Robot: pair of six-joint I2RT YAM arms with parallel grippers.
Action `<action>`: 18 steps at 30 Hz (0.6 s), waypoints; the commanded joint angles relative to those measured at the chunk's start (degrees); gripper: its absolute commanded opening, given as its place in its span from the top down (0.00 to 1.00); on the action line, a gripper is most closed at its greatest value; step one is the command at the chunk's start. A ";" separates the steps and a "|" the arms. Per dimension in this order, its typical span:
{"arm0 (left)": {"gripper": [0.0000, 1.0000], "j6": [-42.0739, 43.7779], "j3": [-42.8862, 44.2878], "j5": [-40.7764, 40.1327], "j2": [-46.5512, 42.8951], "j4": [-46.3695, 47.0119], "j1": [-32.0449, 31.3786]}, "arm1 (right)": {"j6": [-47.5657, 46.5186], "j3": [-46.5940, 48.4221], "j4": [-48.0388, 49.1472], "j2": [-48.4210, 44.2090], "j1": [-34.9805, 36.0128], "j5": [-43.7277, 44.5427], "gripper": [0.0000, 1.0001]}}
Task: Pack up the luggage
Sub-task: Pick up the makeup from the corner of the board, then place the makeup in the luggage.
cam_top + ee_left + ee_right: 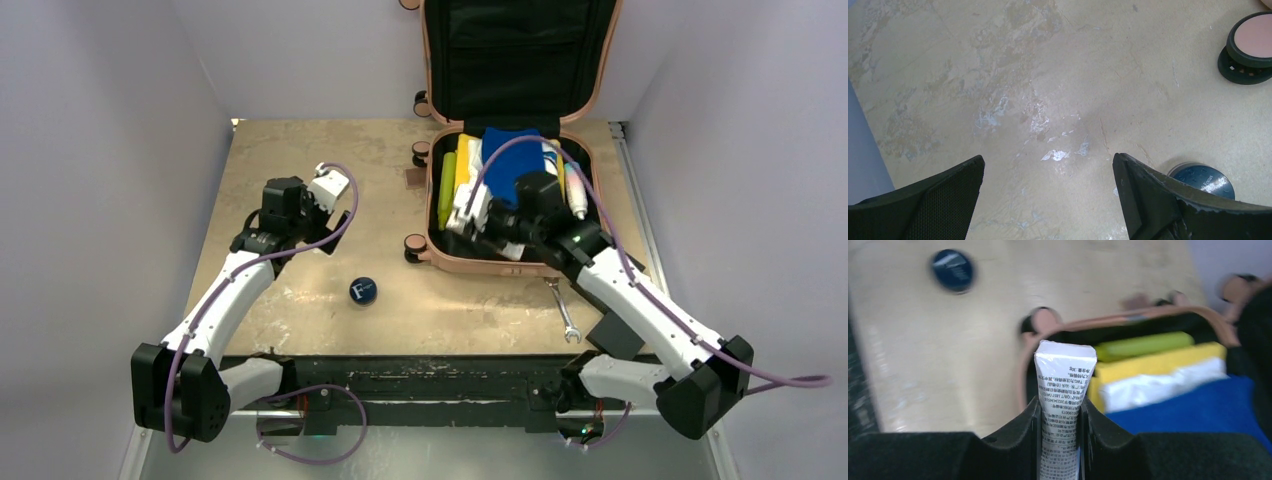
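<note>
Currently, right gripper (1060, 412): clamped on a white tube (1064, 382), long axis pointing forward.
Luggage (431, 215): open, far right corner of the table (300, 310), directly beneath that gripper.
Left gripper (1048, 192): spread wide, empty, well apart.

Luggage (432, 205) at worktop's (300, 160) far-right corner — jar (363, 291) left of it, mid-worktop. Wrench (562, 312) just before its near rim; tube (1063, 390) above its left side.
</note>
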 commanded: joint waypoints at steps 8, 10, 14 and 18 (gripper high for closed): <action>0.01 -1.49 1.07 1.34 -0.39 2.01 0.68 | 15.15 8.16 19.15 5.97 -20.52 22.01 0.80; 0.01 -1.66 1.30 1.89 0.01 2.23 0.63 | 16.45 9.94 20.12 8.61 -24.97 22.67 0.81; 0.01 -1.69 3.59 2.46 3.07 2.58 0.63 | 18.19 13.84 20.12 15.09 -32.07 22.34 0.81; 0.01 -2.53 7.81 0.00 9.10 6.02 0.63 | 20.00 16.70 20.21 21.30 -36.24 21.84 0.82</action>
